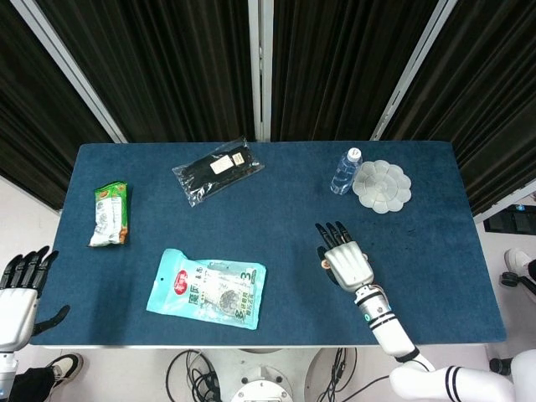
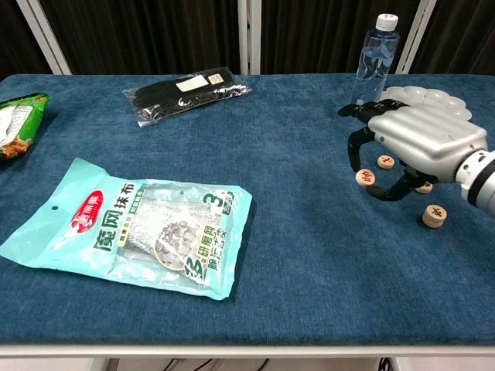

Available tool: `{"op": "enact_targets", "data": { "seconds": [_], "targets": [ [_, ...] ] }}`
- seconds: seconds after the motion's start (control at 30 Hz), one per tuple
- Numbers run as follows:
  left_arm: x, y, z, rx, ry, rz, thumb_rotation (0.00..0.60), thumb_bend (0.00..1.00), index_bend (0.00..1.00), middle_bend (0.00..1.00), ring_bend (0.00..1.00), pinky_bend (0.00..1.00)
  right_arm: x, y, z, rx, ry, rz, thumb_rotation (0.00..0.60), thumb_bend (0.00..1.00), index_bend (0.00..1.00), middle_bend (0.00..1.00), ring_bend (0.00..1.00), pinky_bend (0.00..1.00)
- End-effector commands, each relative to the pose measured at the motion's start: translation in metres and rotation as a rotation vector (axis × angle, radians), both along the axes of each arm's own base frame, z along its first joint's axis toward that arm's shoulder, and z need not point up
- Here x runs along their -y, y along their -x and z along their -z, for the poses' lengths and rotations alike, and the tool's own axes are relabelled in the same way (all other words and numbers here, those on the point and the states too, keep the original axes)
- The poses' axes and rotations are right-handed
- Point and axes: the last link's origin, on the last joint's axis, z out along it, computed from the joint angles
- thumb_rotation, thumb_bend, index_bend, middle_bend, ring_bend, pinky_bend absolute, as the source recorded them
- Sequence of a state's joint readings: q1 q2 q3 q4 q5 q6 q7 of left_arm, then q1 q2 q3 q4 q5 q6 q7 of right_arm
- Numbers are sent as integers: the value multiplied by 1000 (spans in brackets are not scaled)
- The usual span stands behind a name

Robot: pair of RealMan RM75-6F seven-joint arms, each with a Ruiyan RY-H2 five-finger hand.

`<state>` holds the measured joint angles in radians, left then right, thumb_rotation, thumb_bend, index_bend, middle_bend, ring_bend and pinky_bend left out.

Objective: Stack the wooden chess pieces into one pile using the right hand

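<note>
Our right hand [image 2: 418, 143] hangs over the right side of the blue table [image 2: 294, 255], palm down, pinching one wooden chess piece [image 2: 365, 177] between thumb and a fingertip. In the chest view the disc sits clear of the cloth with its marked face turned toward the camera. We judge the grip is kept light and at the disc's rim so the flat underside stays free to land on another piece.

Just beside and partly beneath the hand lie the other pieces. One disc [image 2: 386, 161] rests flat under the curled fingers, a second [image 2: 425, 187] is half hidden behind the thumb, and a third [image 2: 435, 216] lies apart toward the near edge. This last one sits on another, so the pile is already begun. From the head view the hand [image 1: 347, 261] covers most of them, and only the held piece [image 1: 322, 265] peeps out at its left side.

Further back stand a clear water bottle [image 2: 373, 66] and a white flower-shaped palette [image 2: 429, 98], near enough that a wide swing of the arm could, in our judgement, knock the bottle.

Across the table lie a teal cloth packet [image 2: 131, 226], a black packaged item [image 2: 186, 93] and a green snack bag [image 2: 14, 124], all well apart from the work.

Our left hand [image 1: 18, 289] waits off the table's left corner, fingers spread and holding nothing, as the task leaves it out.
</note>
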<state>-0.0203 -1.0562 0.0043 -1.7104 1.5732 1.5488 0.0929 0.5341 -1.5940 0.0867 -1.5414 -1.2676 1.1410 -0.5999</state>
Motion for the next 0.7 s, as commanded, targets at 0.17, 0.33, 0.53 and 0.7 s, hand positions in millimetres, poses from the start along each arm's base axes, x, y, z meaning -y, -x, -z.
{"op": "enact_targets", "data": {
  "seconds": [0.17, 0.33, 0.53, 0.7],
  "targets": [
    [0, -1, 3, -5, 8, 2, 600, 191, 42, 0, 0, 0, -19, 22, -32, -27, 14, 29, 600, 236, 497, 47, 0, 0],
    [0, -2, 4, -10, 13, 1, 600, 191, 42, 0, 0, 0, -27, 34, -41, -81, -20, 69, 600, 265, 507, 47, 0, 0],
    [0, -2, 5, -12, 13, 2, 600, 190, 42, 0, 0, 0, -29, 43, -43, -135, -43, 109, 600, 266, 511, 47, 0, 0],
    [-1, 0, 5, -11, 15, -3, 600, 191, 42, 0, 0, 0, -29, 48, -41, -166, -58, 131, 600, 266, 511, 47, 0, 0]
  ]
}}
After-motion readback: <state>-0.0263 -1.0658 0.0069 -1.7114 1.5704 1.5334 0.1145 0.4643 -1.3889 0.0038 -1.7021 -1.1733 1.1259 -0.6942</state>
